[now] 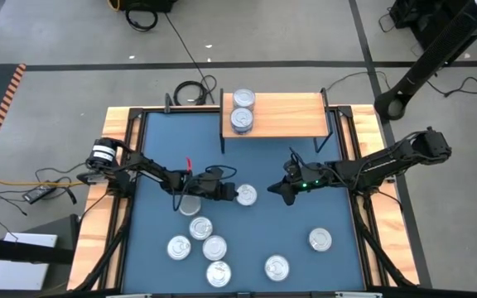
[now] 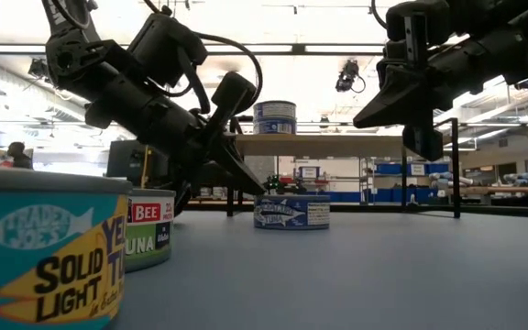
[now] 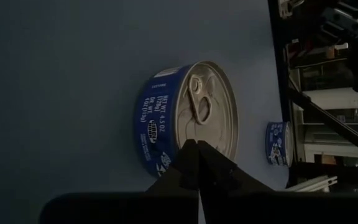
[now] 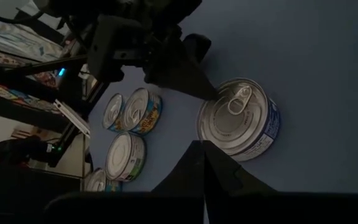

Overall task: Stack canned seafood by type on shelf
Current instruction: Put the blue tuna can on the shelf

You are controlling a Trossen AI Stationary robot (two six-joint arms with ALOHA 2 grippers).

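A flat tin with a blue side label and a silver pull-tab lid stands flat on the blue table's middle. My left gripper is shut, and its tips meet the tin's left side. My right gripper is shut and hangs above the table just right of the tin, touching nothing. The light-wood shelf stands at the far edge. Two silver-lidded tins rest on its left end, one behind the other. My left gripper sets its shut fingertips against the lid's rim on the tin's side toward the table's left. The fingers slant down from the left. The tin sits flat on the table, lid up.
Several more tins lie near the front: a cluster at front left, one at front middle, one at front right, and one under my left arm. Wooden strips edge the table. The shelf's right part is bare.
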